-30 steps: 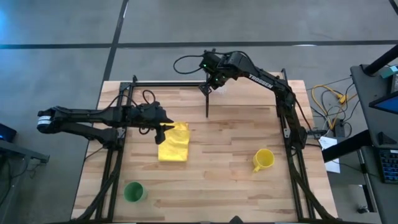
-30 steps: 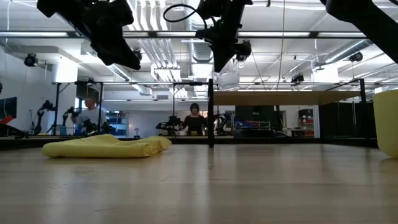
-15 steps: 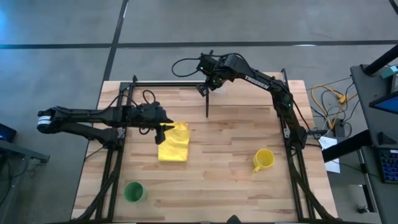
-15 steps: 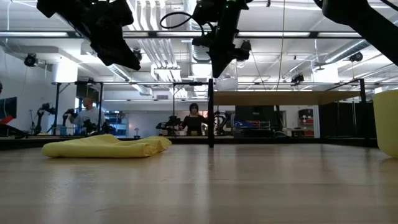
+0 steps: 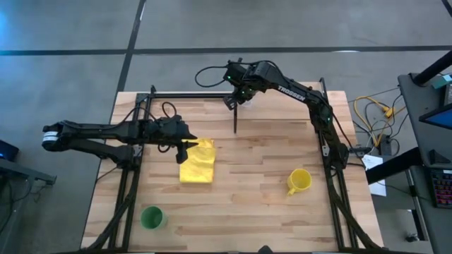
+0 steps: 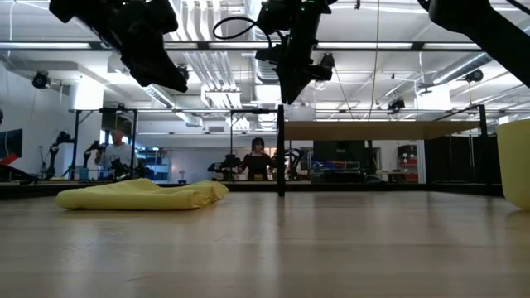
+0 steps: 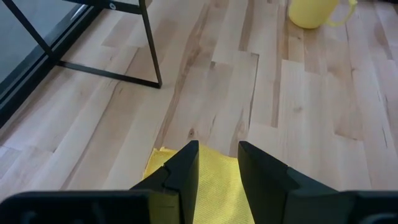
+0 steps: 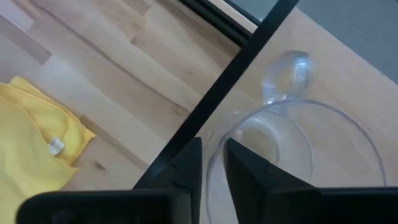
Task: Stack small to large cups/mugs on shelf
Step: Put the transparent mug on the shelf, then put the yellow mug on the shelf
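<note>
My right gripper (image 5: 237, 97) reaches to the shelf's (image 6: 389, 131) left end, by its black post (image 5: 235, 117), slightly open around the small clear cup's wall. In the low view the cup (image 6: 301, 109) shows faintly below the right gripper (image 6: 293, 81), just above the plank. The yellow mug (image 5: 299, 180) stands on the tabletop at the right, and the green cup (image 5: 151, 217) stands near the front left corner. My left gripper (image 5: 185, 147) hovers open above the yellow cloth (image 5: 198, 162), touching nothing. My right gripper no longer pinches the clear cup's wall at the rim (image 8: 214, 158), one finger inside the cup and one outside. The fingers come from above, slanting toward the table's left. The cup stands upright below them, its base (image 8: 286, 73) on the shelf top.
The flat yellow cloth (image 6: 141, 195) lies left of the table's middle, under the left arm. Black frame rails (image 5: 191, 94) run along the table's far edge. Bare slatted tabletop (image 5: 254, 204) lies between mug and green cup. People (image 6: 258, 157) stand in the room behind.
My right gripper has moved a little toward the table's left and down, carrying the clear cup lower toward the shelf plank; in the last half second it has kept still.
</note>
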